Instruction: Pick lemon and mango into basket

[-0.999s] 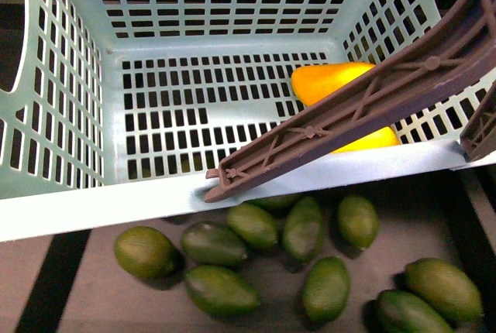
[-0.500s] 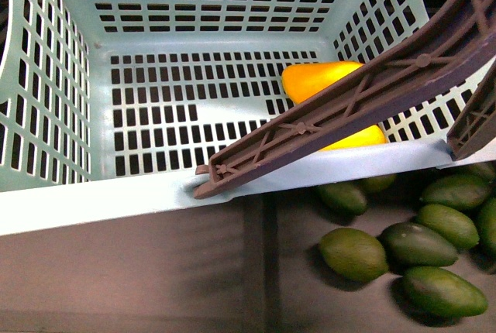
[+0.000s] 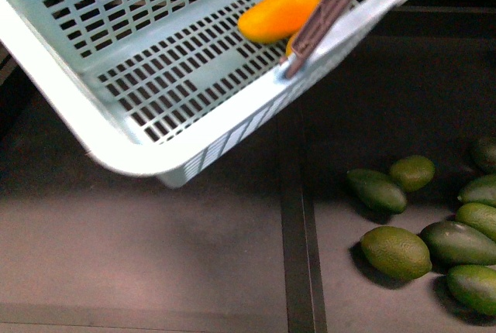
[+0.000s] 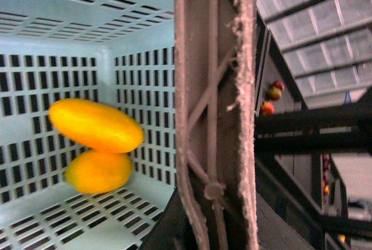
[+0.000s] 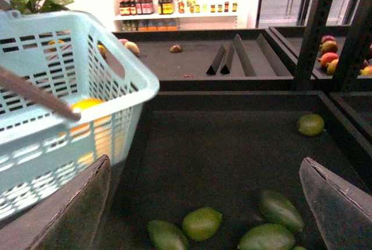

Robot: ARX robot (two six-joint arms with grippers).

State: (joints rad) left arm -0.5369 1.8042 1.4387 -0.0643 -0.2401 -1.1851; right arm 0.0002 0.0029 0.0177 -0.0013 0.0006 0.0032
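1. The right end effector (image 5: 209,203) shows: two broad, dark grey fingers (image 5: 75,209) at the frame's lower corners.
2. Each finger tapers to a rounded tip.
3. Their surfaces look matte, slightly speckled, with paler edges.

basket (image 3: 124,159): upper left of the front view, tilted
mango (image 3: 279,12): in the basket — toward its right side, touching the lemon (image 4: 99,171)
handle (image 3: 329,8): across the basket's right rim
green fruits (image 3: 395,252): lower right — outside the basket
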